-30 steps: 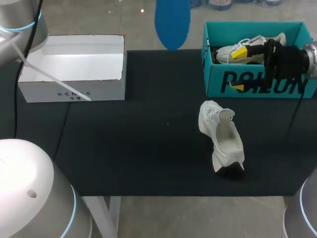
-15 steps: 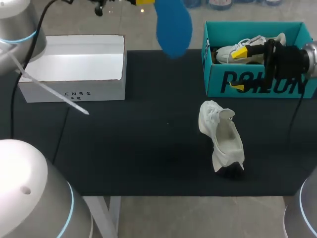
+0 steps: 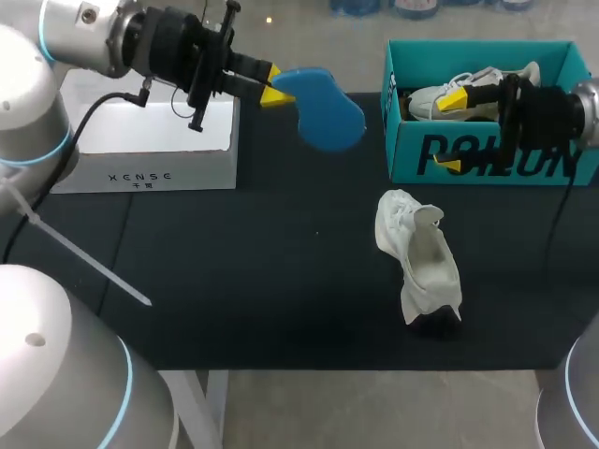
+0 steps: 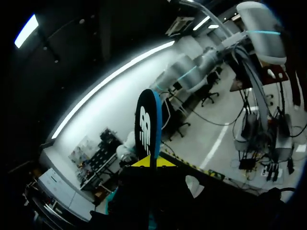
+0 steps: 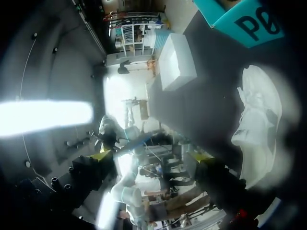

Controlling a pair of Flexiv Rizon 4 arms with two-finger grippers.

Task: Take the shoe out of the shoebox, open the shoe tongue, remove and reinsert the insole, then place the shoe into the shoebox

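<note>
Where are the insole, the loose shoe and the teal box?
insole (image 3: 326,114), head view, middle of its blue face.
shoe (image 3: 426,265), head view, its open inside.
teal box (image 3: 487,157), head view, front wall.

White shoe (image 3: 418,267) on table right of middle, toe toward far edge. Blue insole (image 3: 323,105) airborne near far edge. Teal shoebox (image 3: 487,154) open, far right corner.
</note>
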